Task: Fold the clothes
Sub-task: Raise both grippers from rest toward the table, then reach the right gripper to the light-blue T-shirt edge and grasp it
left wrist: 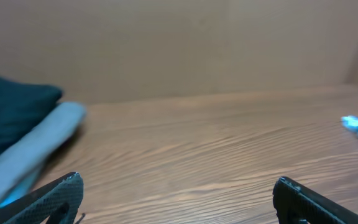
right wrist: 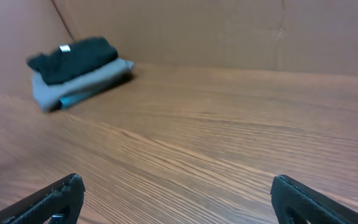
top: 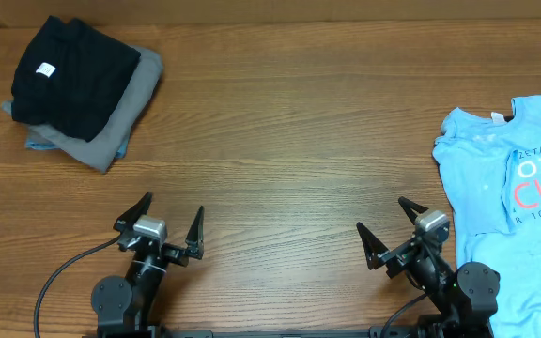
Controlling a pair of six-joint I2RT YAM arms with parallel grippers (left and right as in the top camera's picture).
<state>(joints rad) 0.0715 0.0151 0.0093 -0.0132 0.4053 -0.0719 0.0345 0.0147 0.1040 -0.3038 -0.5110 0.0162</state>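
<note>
Your left gripper (top: 172, 210) sits at the near edge of the wooden table (top: 280, 131), jaws spread wide and gripping nothing. Ahead of it and off to its left lies a folded stack, a black garment (top: 71, 73) on top of a grey garment (top: 131, 101). Your right gripper (top: 381, 216) is spread just as wide, also empty. The light blue T-shirt (top: 496, 178) lies just to its right, loosely spread, red and white lettering facing up, running past the frame edge.
</note>
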